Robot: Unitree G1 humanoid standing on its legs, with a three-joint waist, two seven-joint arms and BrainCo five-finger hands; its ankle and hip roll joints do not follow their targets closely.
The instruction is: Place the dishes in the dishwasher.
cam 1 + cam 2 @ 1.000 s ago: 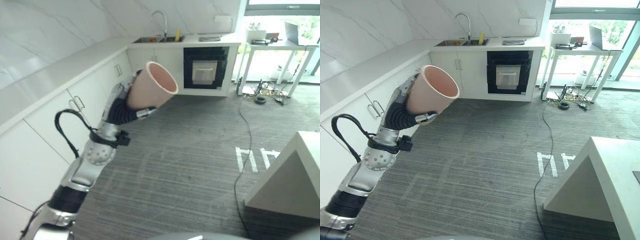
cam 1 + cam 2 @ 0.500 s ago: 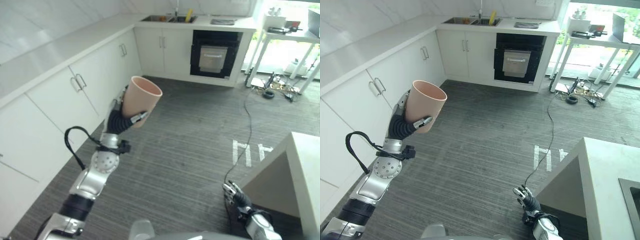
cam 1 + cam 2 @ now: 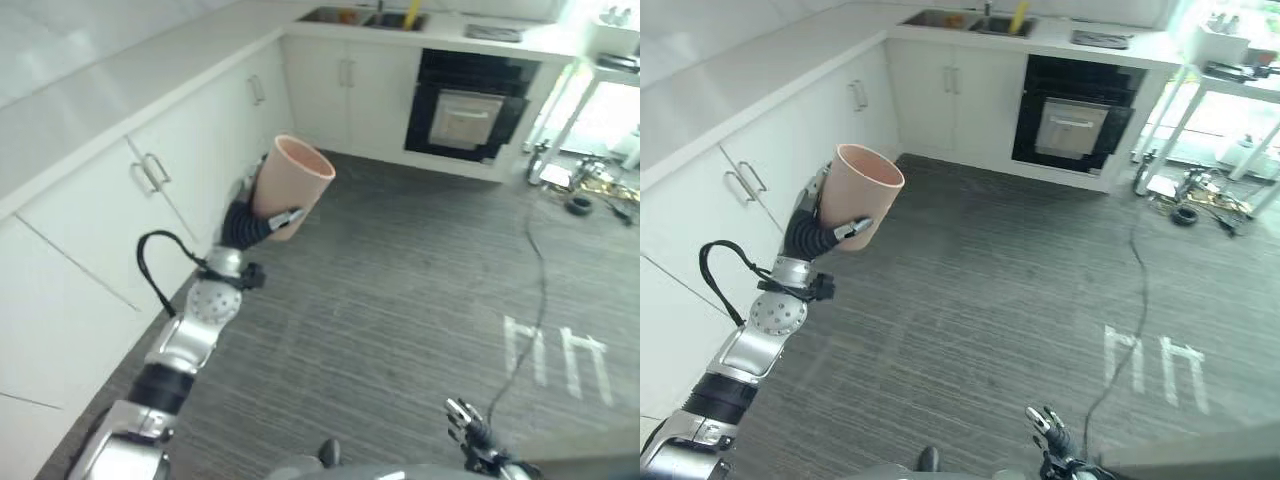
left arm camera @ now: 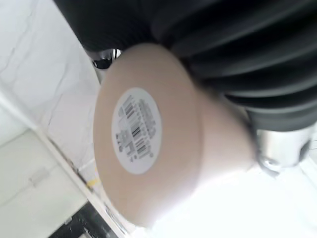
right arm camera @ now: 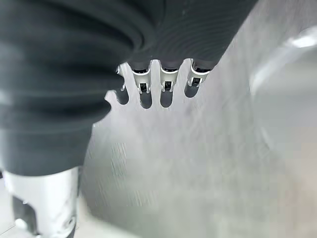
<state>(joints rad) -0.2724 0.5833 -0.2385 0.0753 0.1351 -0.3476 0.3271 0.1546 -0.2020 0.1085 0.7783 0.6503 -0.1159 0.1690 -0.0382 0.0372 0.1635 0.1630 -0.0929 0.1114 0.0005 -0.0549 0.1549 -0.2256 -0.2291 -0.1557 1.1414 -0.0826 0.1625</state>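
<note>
Holding one pink cup (image 3: 860, 197) up in the air, the left hand (image 3: 812, 222) has its fingers and thumb curled around the lower part of the cup; the cup leans a little, with its open mouth turned up and away from the arm; in the left wrist view the flat bottom of the cup (image 4: 148, 139) faces the camera, and one round white sticker (image 4: 137, 130) with a barcode sits on it; the small print on the sticker is too fine to read. The cup is beside the white lower cabinets (image 3: 120, 200), near them but not touching; along this side I count four metal door handles on the cabinet fronts, and two more on the far cabinets below the sink (image 3: 958, 20). One yellow object (image 3: 1019, 16) stands at the sink, on the white counter (image 3: 130, 75). One black built-in appliance with a pale door panel (image 3: 1073, 120) is set in the far run of cabinets; whether it is an oven or the dishwasher I cannot tell. The grey floor (image 3: 990, 290) is wide between the cabinets and the white marks (image 3: 1155, 365) painted on it; one thin cable (image 3: 1135, 290) crosses it toward a table leg (image 3: 1155, 150) by the window. The right hand (image 5: 158, 82) hangs low over the floor; its fingers are straight and apart, holding nothing.
</note>
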